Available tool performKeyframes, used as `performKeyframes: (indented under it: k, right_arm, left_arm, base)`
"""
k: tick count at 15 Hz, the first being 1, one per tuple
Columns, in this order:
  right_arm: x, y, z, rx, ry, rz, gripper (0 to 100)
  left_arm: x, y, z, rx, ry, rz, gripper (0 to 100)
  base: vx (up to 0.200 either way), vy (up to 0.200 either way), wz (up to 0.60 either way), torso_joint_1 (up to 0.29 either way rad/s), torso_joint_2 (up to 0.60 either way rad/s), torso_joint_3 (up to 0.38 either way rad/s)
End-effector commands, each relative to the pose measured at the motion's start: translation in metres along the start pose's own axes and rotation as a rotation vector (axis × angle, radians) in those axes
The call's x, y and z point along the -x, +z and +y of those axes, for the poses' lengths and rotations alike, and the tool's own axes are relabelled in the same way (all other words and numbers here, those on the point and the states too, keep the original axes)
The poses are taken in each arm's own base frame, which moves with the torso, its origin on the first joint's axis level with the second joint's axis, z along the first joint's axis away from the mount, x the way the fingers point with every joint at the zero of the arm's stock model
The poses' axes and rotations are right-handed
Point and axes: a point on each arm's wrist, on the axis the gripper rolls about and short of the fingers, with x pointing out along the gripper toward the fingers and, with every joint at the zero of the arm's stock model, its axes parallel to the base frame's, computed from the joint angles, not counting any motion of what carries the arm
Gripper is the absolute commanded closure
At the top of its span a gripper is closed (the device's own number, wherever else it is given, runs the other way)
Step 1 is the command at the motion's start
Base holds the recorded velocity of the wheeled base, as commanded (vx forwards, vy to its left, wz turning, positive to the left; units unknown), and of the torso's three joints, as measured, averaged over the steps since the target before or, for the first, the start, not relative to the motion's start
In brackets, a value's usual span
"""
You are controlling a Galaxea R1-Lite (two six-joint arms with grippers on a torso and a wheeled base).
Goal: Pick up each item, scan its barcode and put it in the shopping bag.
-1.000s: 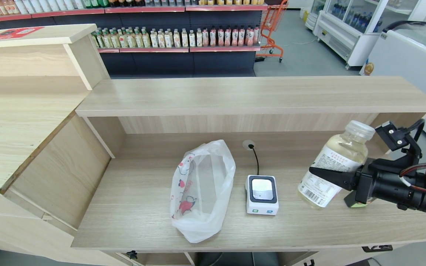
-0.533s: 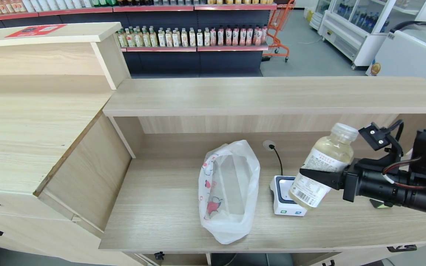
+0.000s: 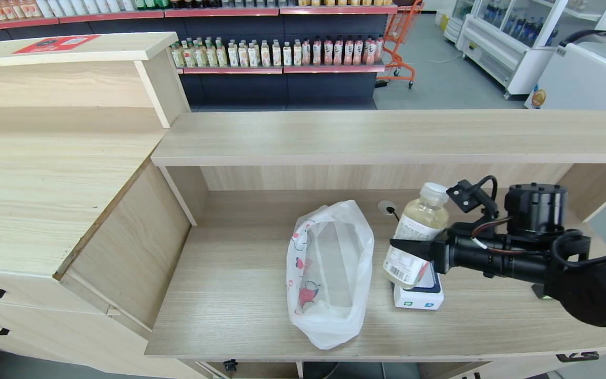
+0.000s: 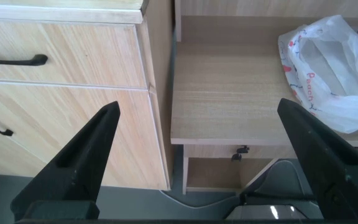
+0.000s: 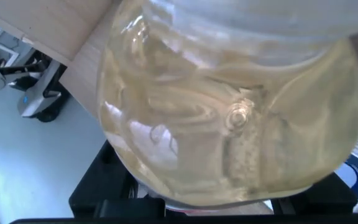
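My right gripper point(image 3: 413, 247) is shut on a clear bottle point(image 3: 416, 239) of pale yellowish drink with a white cap and a white label. The bottle hangs tilted just above the white barcode scanner point(image 3: 421, 295), its barcode end turned down toward the scanner and hiding most of the screen. In the right wrist view the bottle point(image 5: 235, 118) bulges close before the camera. A white plastic shopping bag point(image 3: 329, 271) with red prints lies open-mouthed on the counter, left of the scanner. My left gripper point(image 4: 197, 155) hangs open off the counter's front left, with the bag point(image 4: 325, 71) farther off.
The work goes on in a wooden counter recess point(image 3: 240, 295) under a raised shelf point(image 3: 387, 134). A taller cabinet with drawers point(image 3: 45, 184) stands at the left. The scanner's cable point(image 3: 393, 213) runs to a hole at the back. Store shelves and freezers stand behind.
My right arm has carried the bottle leftward and lower, from right of the scanner to just over it. The head camera has also shifted, sliding the scene to the right.
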Motion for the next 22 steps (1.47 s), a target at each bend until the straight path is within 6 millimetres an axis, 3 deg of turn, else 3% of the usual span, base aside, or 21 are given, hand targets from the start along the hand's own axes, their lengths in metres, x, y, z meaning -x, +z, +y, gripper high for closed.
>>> performKeyframes:
  k: [1,5,12,17,21,22]
  right_arm:
    - [-0.032,-0.023,-0.010,0.003,0.018,0.046,100]
    - [-0.076,-0.057,-0.010,0.151,0.070,0.020,100]
    - [-0.160,-0.070,0.001,0.313,0.006,-0.057,100]
    - [-0.178,-0.091,0.007,0.412,0.033,-0.052,100]
    - [-0.181,-0.102,0.007,0.422,0.034,-0.070,100]
    - [-0.180,-0.103,0.006,0.430,0.030,-0.071,0]
  left_arm:
    - [0.000,0.000,0.000,0.001,0.000,0.001,0]
    - [0.000,0.000,0.000,0.000,0.000,0.001,0]
    - [0.000,0.000,0.000,0.000,0.000,0.001,0]
    - [0.000,0.000,0.000,0.001,0.000,0.001,0]
    - [0.000,0.000,0.000,0.001,0.000,0.001,0]
    - [0.000,0.000,0.000,0.000,0.000,0.001,0]
  base:
    - [0.000,0.000,0.00,0.000,0.00,0.000]
    - [0.000,0.000,0.00,0.000,0.00,0.000]
    - [0.000,0.000,0.00,0.000,0.00,0.000]
    - [0.000,0.000,0.00,0.000,0.00,0.000]
    - [0.000,0.000,0.00,0.000,0.00,0.000]
    - [0.000,0.000,0.00,0.000,0.00,0.000]
